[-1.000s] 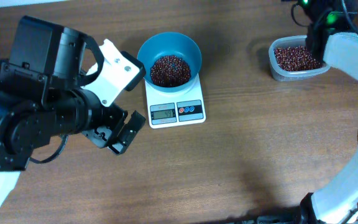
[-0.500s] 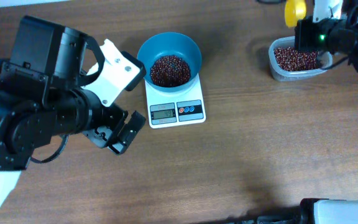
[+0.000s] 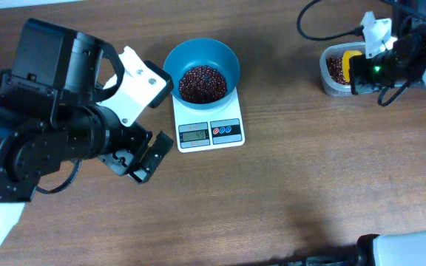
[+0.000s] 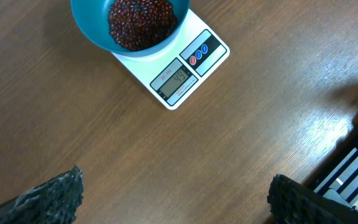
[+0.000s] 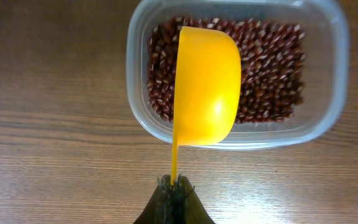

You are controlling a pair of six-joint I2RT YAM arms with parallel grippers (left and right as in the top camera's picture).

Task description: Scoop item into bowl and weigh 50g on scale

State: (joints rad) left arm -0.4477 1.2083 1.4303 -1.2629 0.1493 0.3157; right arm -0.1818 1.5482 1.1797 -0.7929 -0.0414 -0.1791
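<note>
Pinching scoop point(image 5: 207, 87) handle tight in right gripper point(image 5: 174, 183) — scoop on its side over tub point(image 5: 339, 68) of beans point(image 5: 272, 68). Left gripper point(image 3: 134, 158) wide open, empty, beside scale point(image 3: 209, 134) — more beans heaped in bowl point(image 3: 228, 59) on scale.

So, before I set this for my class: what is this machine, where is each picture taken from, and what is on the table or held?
It is a robot with two arms at a wooden table. The wide picture looks down from above; the other two come from a camera on each wrist. The left arm hangs beside the white scale, its jaws wide open and empty. On the scale stands a blue bowl of red-brown beans. The right arm has its jaws shut on the handle of a yellow scoop, held over a clear tub of more beans. Whether the scoop is loaded cannot be seen.
</note>
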